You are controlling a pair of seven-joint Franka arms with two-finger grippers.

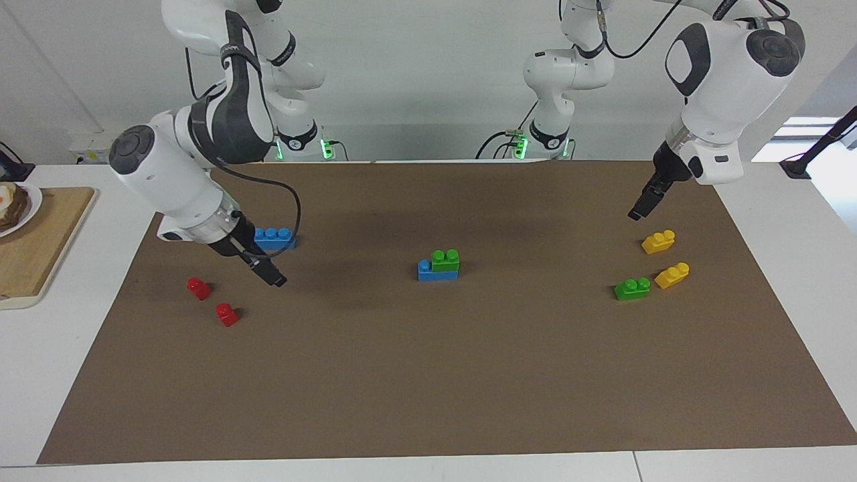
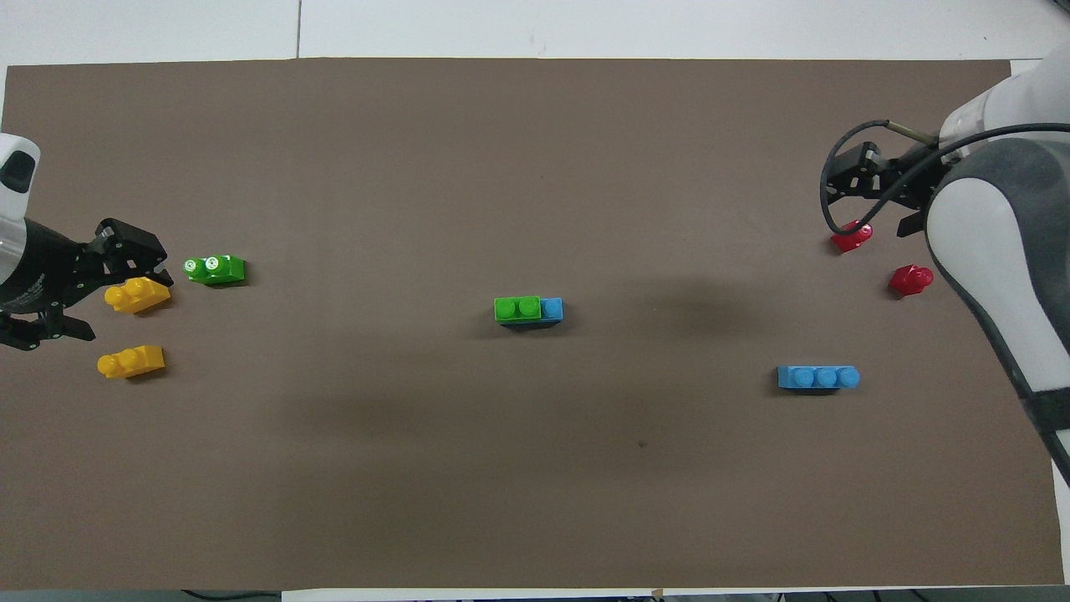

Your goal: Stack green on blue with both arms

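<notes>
— Two bricks sit joined mid-mat in the facing view: a small green two-stud plastic brick on a long blue three-stud plastic brick. Stack looks done?

— Likely. Overhead, left gripper is over the mat's edge by the yellow bricks, right gripper over the red ones; both spread wide, empty, probably backed off for clearance.

Mid-desk, a two-stud brick sits on a three-stud brick. A second three-stud brick and two one-stud bricks lie toward the right arm's end; three two-stud bricks toward the left arm's.
</notes>
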